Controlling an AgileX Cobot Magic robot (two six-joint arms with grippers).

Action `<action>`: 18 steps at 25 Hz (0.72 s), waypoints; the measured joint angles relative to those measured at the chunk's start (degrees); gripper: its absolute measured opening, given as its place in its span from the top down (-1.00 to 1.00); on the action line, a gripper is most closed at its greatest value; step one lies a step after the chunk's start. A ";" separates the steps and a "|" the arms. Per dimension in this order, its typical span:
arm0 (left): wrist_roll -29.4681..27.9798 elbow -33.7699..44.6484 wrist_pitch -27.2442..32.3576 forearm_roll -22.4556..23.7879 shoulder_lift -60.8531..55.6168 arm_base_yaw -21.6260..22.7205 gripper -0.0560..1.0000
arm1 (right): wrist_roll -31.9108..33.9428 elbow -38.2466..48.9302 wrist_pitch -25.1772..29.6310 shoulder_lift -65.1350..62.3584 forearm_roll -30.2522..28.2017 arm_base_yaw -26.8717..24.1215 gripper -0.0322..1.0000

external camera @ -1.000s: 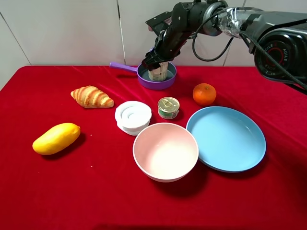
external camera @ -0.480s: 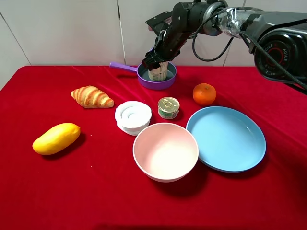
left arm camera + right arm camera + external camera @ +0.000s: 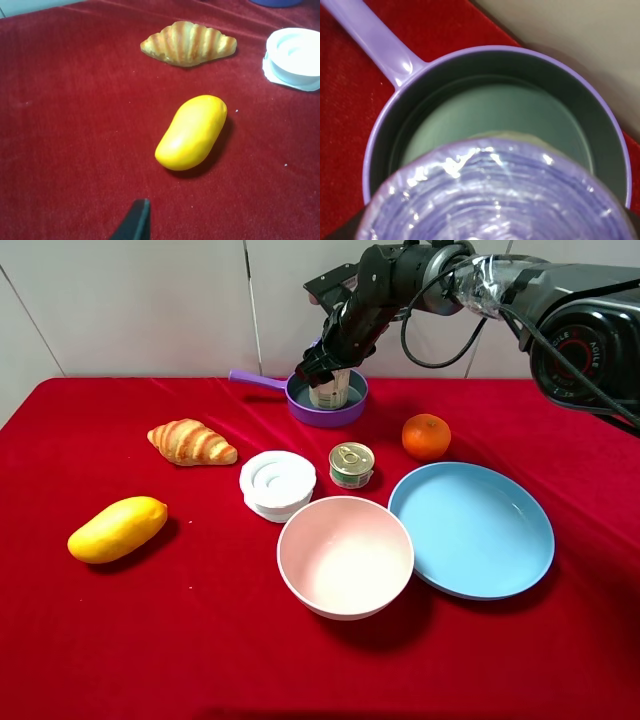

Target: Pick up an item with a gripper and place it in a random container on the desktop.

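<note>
Red desktop unchanged: right claw stays clamped on canister inside saucepan.

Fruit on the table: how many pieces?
2. The mango lies at the left, in front of the croissant; the orange sits right of the saucepan, behind the plate. None seems hidden.

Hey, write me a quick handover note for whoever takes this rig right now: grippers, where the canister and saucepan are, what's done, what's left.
Right gripper: shut on the canister, near its top.
Left gripper: only one fingertip shows, above the red cloth near the mango; open or shut unclear.
Canister: upright inside the purple saucepan at the cloth's far edge; whether it touches the pan floor is hidden.
Done: pick-up and carry to the pan.
Left: release, then lift the right arm clear.
</note>
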 joint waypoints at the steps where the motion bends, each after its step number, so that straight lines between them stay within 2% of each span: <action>1: 0.00 0.00 0.00 0.00 0.00 0.00 -0.96 | 0.00 0.00 0.00 0.00 0.00 0.00 0.02; 8: 0.00 0.00 0.00 0.00 0.00 0.00 -0.96 | 0.00 -0.27 -1.28 0.00 0.13 0.00 -0.25; 18: 0.00 0.00 0.00 0.00 0.00 0.00 -0.96 | 0.00 -0.27 -1.28 0.00 0.18 0.00 -0.28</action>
